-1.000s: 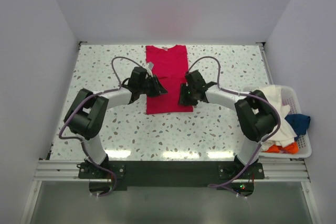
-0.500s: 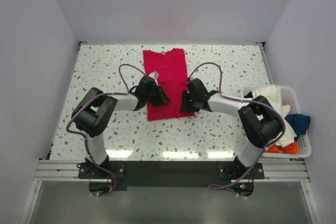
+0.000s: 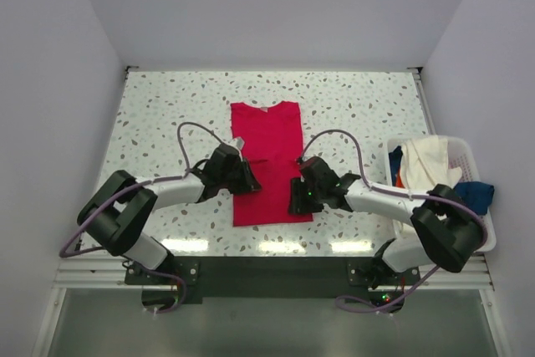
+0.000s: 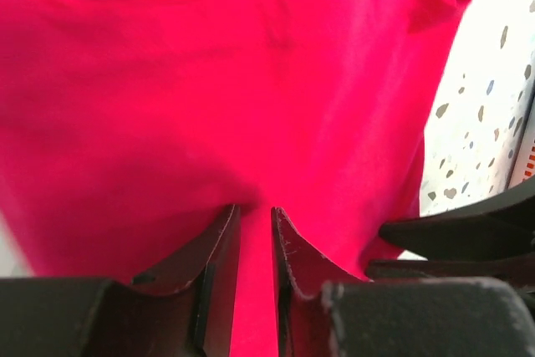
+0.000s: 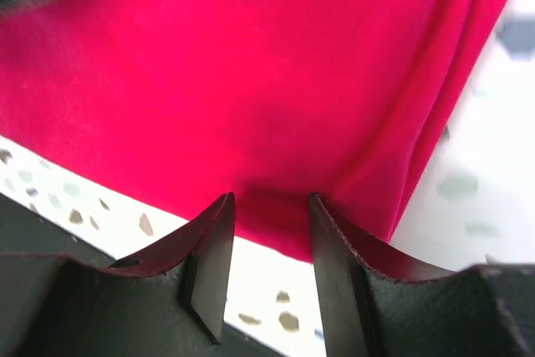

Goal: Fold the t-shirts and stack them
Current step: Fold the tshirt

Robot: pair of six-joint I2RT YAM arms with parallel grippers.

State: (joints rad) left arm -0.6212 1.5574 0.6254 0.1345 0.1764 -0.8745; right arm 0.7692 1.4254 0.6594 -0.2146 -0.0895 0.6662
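1. Desk [image 3: 167, 114] with a pale speckled top fills the overhead view; the left arm reaches from the near left corner toward the middle.
2. Left gripper [image 3: 247, 178] sits at the left edge of the bright red t-shirt [image 3: 266, 135], about halfway along its length. In the left wrist view the gripper [image 4: 253, 211] has its two dark fingers [image 4: 219, 265] drawn close together, with red cloth [image 4: 209, 81] filling the narrow slot between them, and it is pressing on the shirt from above. A strip of speckled desk [image 4: 476, 140] shows at the right of that view.
3. Red t-shirt lies flat in the middle of the desk as a long narrow panel, neckline at the far end and hem toward the arms' bases, with a crease across it between the two grippers.
4. Right gripper [image 3: 298, 196] meets the shirt's right edge, nearer the hem than the left one does. In the right wrist view the gripper [image 5: 272, 202] stands with its jaws partly apart, pressed on the edge of the cloth [image 5: 251, 64]; folds run up and to the right from the fingertips, and bare desk [image 5: 468, 232] lies beside it.
5. White slatted basket [image 3: 465, 145] stands at the desk's right edge, holding a cream-white t-shirt [image 3: 426, 160] and a dark blue one [image 3: 476, 194] in a heap.
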